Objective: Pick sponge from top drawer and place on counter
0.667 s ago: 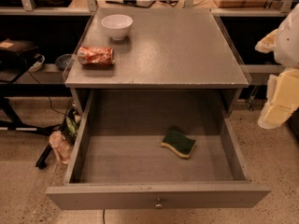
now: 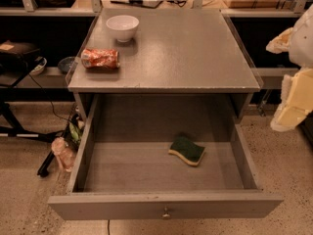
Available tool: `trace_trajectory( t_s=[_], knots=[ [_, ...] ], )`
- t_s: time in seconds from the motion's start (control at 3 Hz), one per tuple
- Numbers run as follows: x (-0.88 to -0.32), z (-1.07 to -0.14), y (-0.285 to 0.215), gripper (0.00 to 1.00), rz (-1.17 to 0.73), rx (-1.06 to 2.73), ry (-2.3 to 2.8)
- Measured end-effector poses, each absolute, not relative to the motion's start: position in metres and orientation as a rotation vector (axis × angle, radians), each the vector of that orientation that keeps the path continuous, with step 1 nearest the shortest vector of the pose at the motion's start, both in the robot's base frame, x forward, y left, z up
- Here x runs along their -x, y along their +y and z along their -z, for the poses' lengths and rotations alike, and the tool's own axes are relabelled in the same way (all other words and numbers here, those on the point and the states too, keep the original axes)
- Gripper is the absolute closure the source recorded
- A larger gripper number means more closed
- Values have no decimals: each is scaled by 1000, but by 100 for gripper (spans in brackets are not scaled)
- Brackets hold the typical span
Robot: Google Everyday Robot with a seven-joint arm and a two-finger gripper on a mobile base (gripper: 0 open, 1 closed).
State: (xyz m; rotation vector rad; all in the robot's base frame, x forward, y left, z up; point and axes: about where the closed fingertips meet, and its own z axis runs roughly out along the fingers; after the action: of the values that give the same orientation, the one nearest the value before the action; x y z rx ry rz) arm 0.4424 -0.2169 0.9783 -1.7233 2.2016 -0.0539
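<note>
My end effector (image 2: 293, 99) hangs far right, outside the drawer (image 2: 146, 203), well apart from the sponge (image 2: 187, 150); its fingers are wide apart. Sponge lies flat, green side up, right of centre on the drawer floor. Best approach, imo: come in from above, grip across the short width, lift clear, then set down on bare worktop (image 2: 186, 48), away from can (image 2: 100, 58) & bowl (image 2: 122, 27).

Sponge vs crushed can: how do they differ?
The green-topped yellow foam sponge lies in the open grey top drawer; the crushed red metal can lies on the grey speckled counter. The sponge is flat with wavy edges, the can a dented cylinder on its side. Both are small and untouched: the pale pincer hangs at the right, away from both.
</note>
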Motion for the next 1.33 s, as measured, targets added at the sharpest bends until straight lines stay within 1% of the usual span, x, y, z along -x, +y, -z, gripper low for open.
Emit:
trace_trajectory(
  t_s=[0.33, 0.67, 1.0, 1.33],
  knots=[
    [-454, -979, -222, 0, -91, 1727, 2112],
    [-465, -983, -218, 0, -285, 1762, 1914],
    [-469, -991, -208, 0, -353, 1780, 1789],
    [-469, -991, -208, 0, -353, 1780, 1789]
  ],
)
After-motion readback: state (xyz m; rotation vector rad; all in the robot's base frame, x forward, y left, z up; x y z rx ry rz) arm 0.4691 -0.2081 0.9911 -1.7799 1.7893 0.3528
